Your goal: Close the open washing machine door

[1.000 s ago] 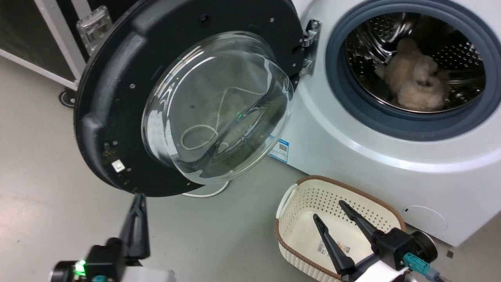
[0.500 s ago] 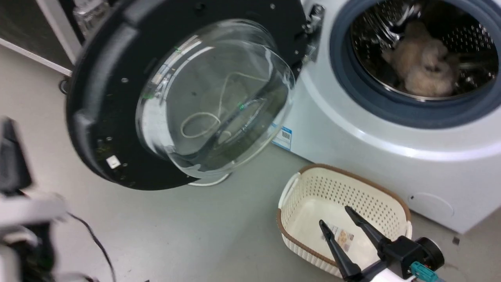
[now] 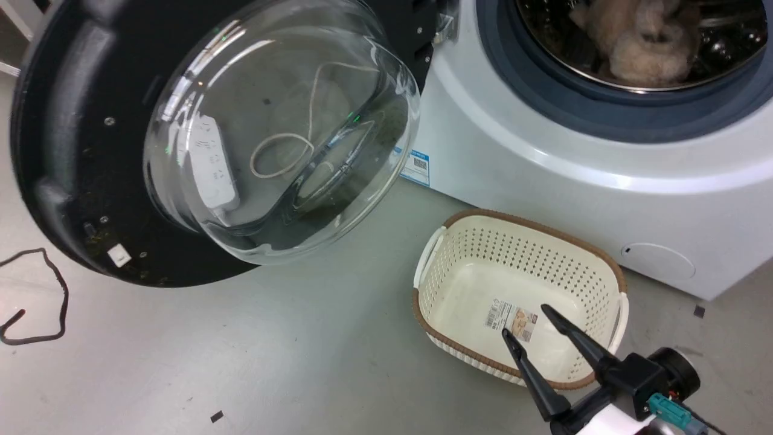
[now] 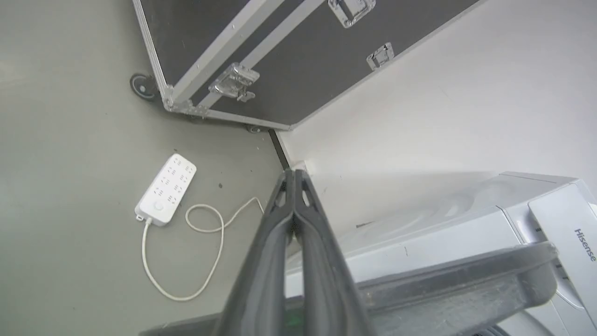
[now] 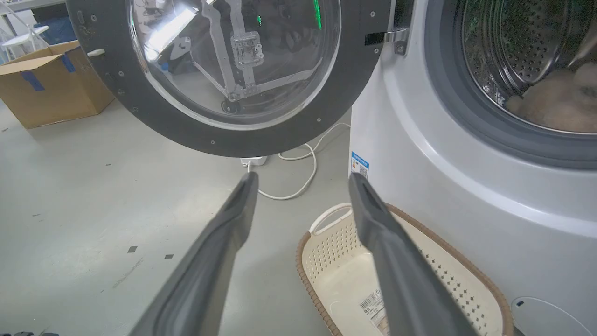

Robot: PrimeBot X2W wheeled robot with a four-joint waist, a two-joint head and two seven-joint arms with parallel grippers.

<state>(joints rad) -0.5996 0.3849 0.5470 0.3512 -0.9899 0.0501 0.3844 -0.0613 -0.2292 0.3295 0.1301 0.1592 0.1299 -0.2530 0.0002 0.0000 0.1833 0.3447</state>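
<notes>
"Black frame, bulging clear glass in the middle: the washing machine door [image 3: 66,151] stands swung wide on its hinge [image 5: 395,36], out to the left of the washing machine [image 3: 543,163] and well apart from the grey ring [image 3: 604,115] around the drum [image 5: 513,46]."

"And the arms?"

"The right gripper [image 3: 525,320] hovers low over the cream basket [image 3: 543,254] that sits on the floor [image 3: 302,362] just in front of the machine. Its two fingers are spread apart, with nothing between them."

"The left one?"

"The left gripper [image 4: 294,173] has its fingers pressed flat together, empty, reaching across the door's dark outer edge toward the foot of the wall [image 4: 443,116]. Whether it touches that edge, I can't tell."

"Anything in the drum?"

"A pale fleecy bundle [image 3: 634,36]. Behind the door, a white power strip [image 4: 165,189] lies on the floor with its cord [image 4: 205,233] looped beside it, near a black flight case [image 4: 326,56] on castors."
</notes>
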